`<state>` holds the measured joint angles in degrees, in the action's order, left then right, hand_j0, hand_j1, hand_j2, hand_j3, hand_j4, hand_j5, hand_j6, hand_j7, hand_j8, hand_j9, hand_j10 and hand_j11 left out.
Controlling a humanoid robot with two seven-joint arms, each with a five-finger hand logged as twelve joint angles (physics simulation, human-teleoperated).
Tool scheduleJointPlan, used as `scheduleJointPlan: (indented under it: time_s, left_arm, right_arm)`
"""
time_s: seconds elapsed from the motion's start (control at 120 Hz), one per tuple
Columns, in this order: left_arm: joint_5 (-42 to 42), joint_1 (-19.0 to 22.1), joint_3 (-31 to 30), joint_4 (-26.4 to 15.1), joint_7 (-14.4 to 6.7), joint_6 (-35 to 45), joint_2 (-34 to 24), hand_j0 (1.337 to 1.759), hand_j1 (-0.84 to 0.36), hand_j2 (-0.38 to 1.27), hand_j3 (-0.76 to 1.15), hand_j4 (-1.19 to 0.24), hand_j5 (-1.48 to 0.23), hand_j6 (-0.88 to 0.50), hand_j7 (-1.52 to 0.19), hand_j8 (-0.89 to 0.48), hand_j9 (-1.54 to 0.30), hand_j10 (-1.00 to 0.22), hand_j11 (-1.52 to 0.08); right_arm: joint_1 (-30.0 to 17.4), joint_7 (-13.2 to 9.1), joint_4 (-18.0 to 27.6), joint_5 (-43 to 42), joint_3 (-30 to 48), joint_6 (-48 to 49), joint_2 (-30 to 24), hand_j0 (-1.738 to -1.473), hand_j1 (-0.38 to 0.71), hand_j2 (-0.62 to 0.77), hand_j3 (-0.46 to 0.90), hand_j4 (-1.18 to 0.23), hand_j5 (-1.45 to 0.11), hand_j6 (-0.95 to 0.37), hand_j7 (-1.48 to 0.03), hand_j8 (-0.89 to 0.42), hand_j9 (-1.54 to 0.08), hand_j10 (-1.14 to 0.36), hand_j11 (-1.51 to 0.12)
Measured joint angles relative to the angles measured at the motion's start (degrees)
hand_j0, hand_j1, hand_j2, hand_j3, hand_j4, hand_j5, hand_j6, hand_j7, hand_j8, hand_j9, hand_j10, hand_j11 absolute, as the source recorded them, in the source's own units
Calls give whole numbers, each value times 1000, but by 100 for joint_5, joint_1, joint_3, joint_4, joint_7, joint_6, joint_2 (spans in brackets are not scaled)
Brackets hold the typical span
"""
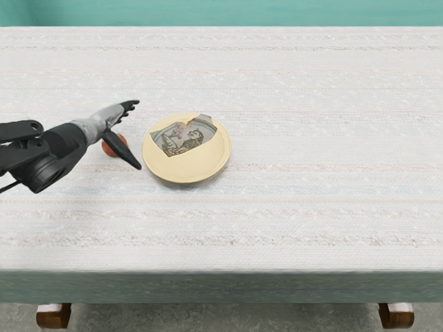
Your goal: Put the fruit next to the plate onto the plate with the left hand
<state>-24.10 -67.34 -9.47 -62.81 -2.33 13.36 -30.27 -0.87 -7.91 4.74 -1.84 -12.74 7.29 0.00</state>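
A small orange-red fruit (111, 147) lies on the table just left of a yellow plate (201, 162) with a pictured centre. My left hand (123, 131) comes in from the left edge and hovers over the fruit, partly covering it. Its fingers are spread: the upper ones (128, 106) point right, the thumb reaches down toward the plate's left rim. The hand holds nothing. The right arm does not show.
The table has a pale striped cloth (311, 138) and reaches wide to the right and front. Its front edge runs along the bottom, a teal wall lies behind.
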Motion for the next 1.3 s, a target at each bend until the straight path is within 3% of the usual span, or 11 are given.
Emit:
scheduleJointPlan:
  time_s: [0.417, 0.725, 0.975, 1.258, 1.275, 1.292, 1.3]
  left_arm:
    - [-112, 11, -435, 242, 22, 252, 4, 1658, 122, 40, 0, -191, -247, -191, -247, -191, -247, -191, -247]
    - [-122, -21, -479, 548, -74, 444, 99, 1658, -33, 78, 0, -325, -423, -326, -423, -326, -423, -325, -423]
    - [-128, -95, -546, 382, -243, 440, 136, 1658, -116, 81, 0, -391, -509, -392, -509, -392, -509, -391, -509]
    - [-230, -113, -726, 345, -299, 444, 136, 1658, -179, 91, 0, -443, -574, -443, -574, -443, -575, -424, -517]
    - [-240, -113, -730, 346, -300, 445, 136, 1658, -188, 92, 0, -452, -580, -452, -581, -452, -582, -406, -580]
    - [-249, -114, -733, 345, -298, 444, 136, 1658, -196, 93, 0, -458, -590, -458, -591, -457, -593, -423, -512]
    - [-255, -114, -734, 345, -298, 446, 136, 1658, -200, 94, 0, -463, -591, -463, -592, -462, -594, -398, -594]
  right_arm:
    - [0, 0, 0, 0, 0, 0, 0, -1658, -349, 0, 0, 0, 0, 0, 0, 0, 0, 0, 0]
    - [0, 0, 0, 1, 0, 0, 0, -1658, -349, 0, 0, 0, 0, 0, 0, 0, 0, 0, 0]
    - [0, 0, 0, 0, 0, 0, 0, -1658, -349, 0, 0, 0, 0, 0, 0, 0, 0, 0, 0]
    - [0, 0, 0, 0, 0, 1, 0, -1658, -349, 0, 0, 0, 0, 0, 0, 0, 0, 0, 0]
    - [0, 0, 0, 0, 0, 1, 0, -1658, -349, 0, 0, 0, 0, 0, 0, 0, 0, 0, 0]
    - [0, 0, 0, 0, 0, 0, 0, -1658, -349, 0, 0, 0, 0, 0, 0, 0, 0, 0, 0]
    - [-1, 0, 0, 0, 0, 0, 0, -1658, -349, 0, 0, 0, 0, 0, 0, 0, 0, 0, 0]
